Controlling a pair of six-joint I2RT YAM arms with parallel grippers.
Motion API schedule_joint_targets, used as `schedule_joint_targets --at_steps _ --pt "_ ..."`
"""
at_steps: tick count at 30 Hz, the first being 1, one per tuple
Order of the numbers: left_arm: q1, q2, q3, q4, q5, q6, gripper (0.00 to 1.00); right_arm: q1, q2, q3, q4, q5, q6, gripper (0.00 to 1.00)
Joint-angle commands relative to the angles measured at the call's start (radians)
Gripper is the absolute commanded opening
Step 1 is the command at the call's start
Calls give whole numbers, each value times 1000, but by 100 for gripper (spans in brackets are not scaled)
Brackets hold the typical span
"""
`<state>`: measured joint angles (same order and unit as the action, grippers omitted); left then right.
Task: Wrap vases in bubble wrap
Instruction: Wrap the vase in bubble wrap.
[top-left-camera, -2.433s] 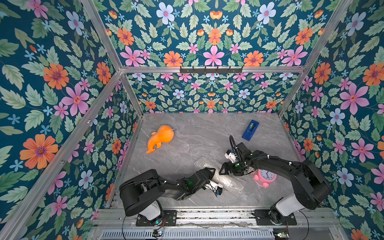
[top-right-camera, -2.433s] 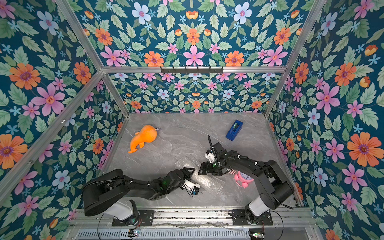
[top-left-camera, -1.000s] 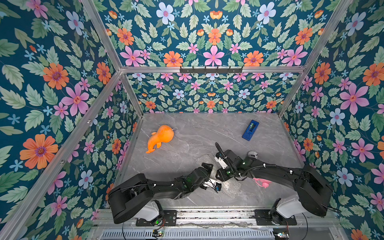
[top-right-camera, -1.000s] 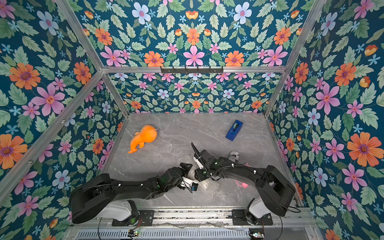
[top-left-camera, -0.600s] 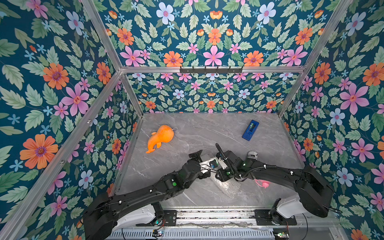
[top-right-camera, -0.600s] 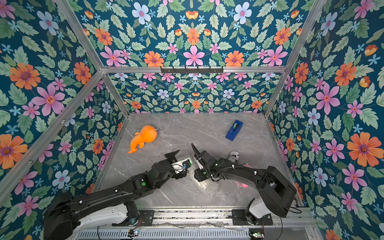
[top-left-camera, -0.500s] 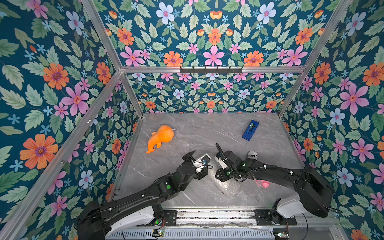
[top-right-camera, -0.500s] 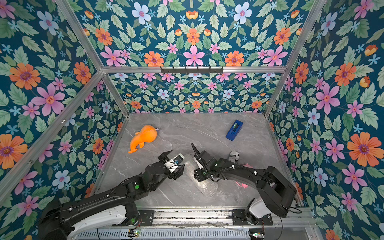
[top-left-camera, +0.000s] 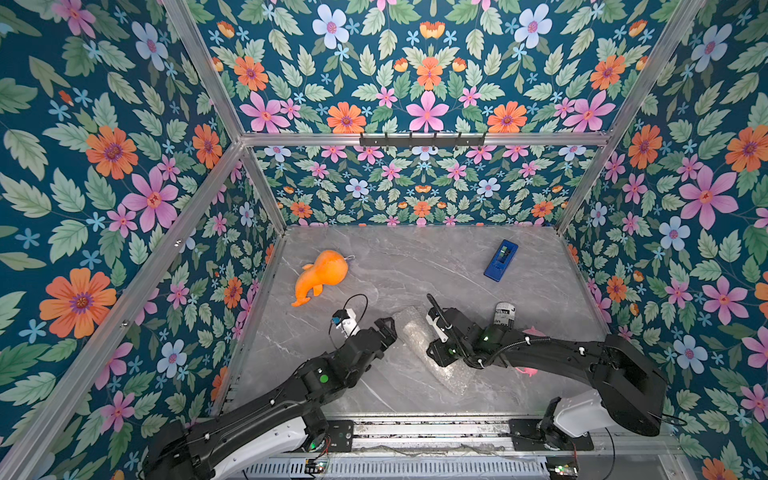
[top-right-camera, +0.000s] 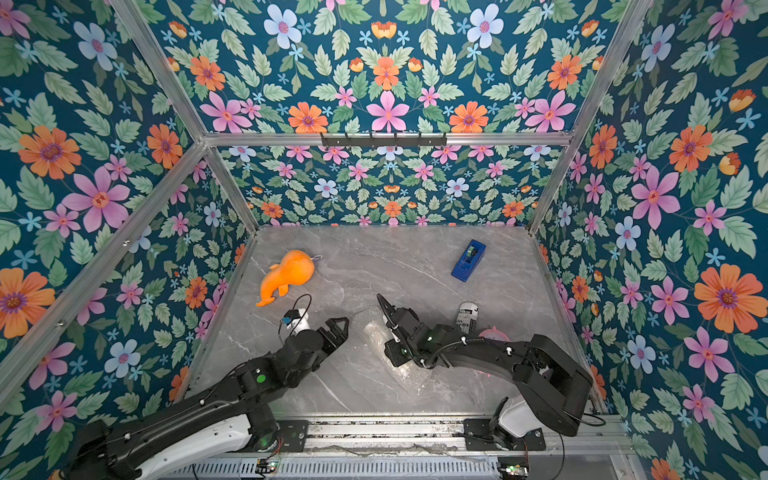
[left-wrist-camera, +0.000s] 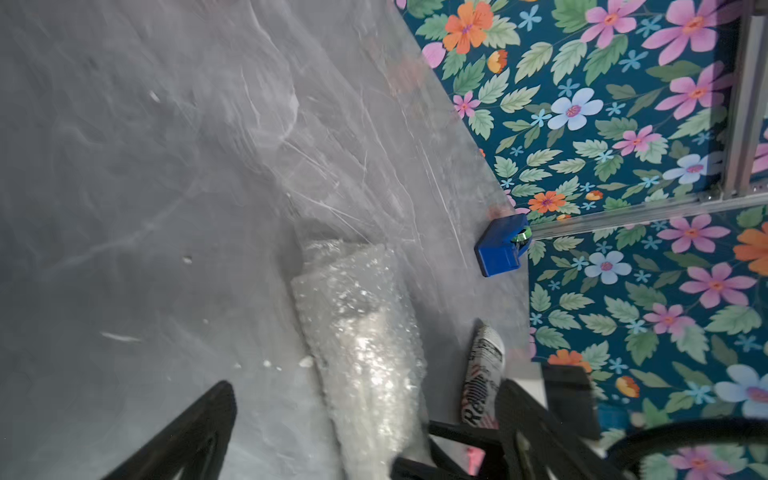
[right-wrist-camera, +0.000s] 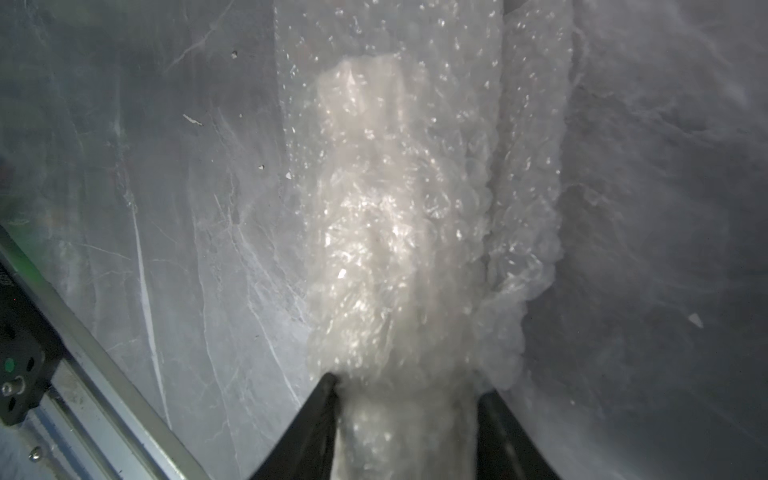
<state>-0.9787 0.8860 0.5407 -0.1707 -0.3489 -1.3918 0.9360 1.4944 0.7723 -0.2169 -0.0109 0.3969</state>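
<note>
Right pincer (right-wrist-camera: 407, 386): its two dark fingers stand on either side of the rolled bubble wrap (right-wrist-camera: 386, 208), pinching the middle of the bundle. The vase (right-wrist-camera: 374, 257) shows only as a pale core through the film; its rim and ribs cannot be made out. The roll lies on its side on the grey tabletop (top-left-camera: 395, 266), slanting toward the front rail in both top views, with a looser flap of film along one flank.

Left pincer (left-wrist-camera: 365, 384): fingers spread wide and empty, just beside one end of the roll and aimed across it.

Surroundings: a printed can (top-left-camera: 504, 313) stands near the right forearm, and a pink object (top-left-camera: 534, 331) lies partly hidden under it. A blue tape dispenser (top-left-camera: 500, 260) and an orange plush toy (top-left-camera: 322, 274) sit well apart at the back.

Likely hazards:
- Nothing visible fastens the flap, so it would probably spring open if the grip eases.
- The film is slick and springy, so a lift from the middle may let the vase slide out of the sleeve or make the roll sag and twist.
- A left pincer closing on the film alone could drag layers loose.
- A swing of the right arm could topple the can.
</note>
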Motion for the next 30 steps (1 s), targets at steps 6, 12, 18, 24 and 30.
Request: schedule_joint_targets --at_steps 6,12,18,24,30 --pt "110 262 99 21 396 -207 99 26 18 -47 -180 107 11 45" --pt "124 381 209 -45 446 -207 99 37 14 -47 -176 113 10 45" --pt "126 523 393 -296 474 -197 99 41 -1 -66 -169 123 11 45" --pt "143 621 404 -263 559 -223 99 44 1 -71 -157 128 15 44" --pt "182 653 439 -279 531 -203 99 59 0 -74 -157 134 16 43"
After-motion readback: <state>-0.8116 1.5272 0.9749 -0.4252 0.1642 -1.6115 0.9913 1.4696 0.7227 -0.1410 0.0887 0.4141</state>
